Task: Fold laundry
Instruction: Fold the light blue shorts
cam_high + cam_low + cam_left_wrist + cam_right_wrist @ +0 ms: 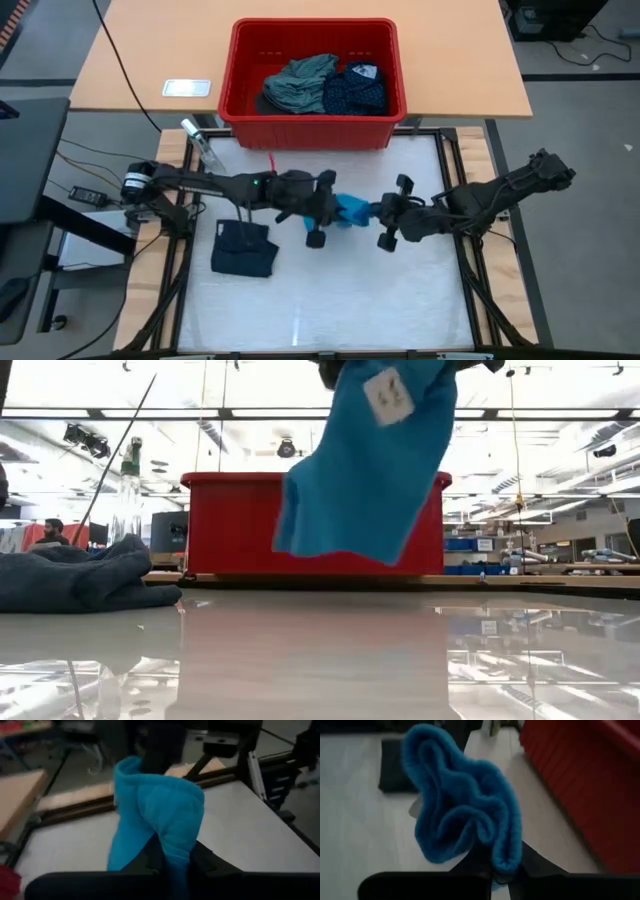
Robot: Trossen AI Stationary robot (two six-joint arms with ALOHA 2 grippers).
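Note:
A bright blue small garment (pixel 348 210) hangs between my two grippers above the middle of the white table; in the low view it (pixel 365 460) is clear of the surface, with a white label (pixel 388 395) near its top. My left gripper (pixel 325 212) comes from the left and is shut on it. My right gripper (pixel 380 213) comes from the right and is also shut on it. A folded dark navy piece (pixel 243 248) lies flat on the table at the left. A grey-green shirt (pixel 300 82) and a navy dotted piece (pixel 355 90) lie in the red bin. My left gripper (pixel 176 867) pinches a bunched fold of the blue garment's left end (pixel 175 847) between its two fingers, coming from the table's left and slanting a little downward. The cloth rises in gathered folds beyond the fingers and is lifted clear. My right gripper (pixel 505 870) pinches a rolled edge of the garment's right end (pixel 506 855) between its two fingers, coming from the table's right and slanting down. Several wavy folds bunch ahead of the fingers, and the cloth hangs slack, clear of the table.
The red bin (pixel 240 110) stands on the wooden table just past the white table's far edge. A clear bottle (pixel 200 140) stands near the far left corner, and a white card (pixel 187 88) lies on the wood. Dark frame rails (pixel 455 170) border the work surface.

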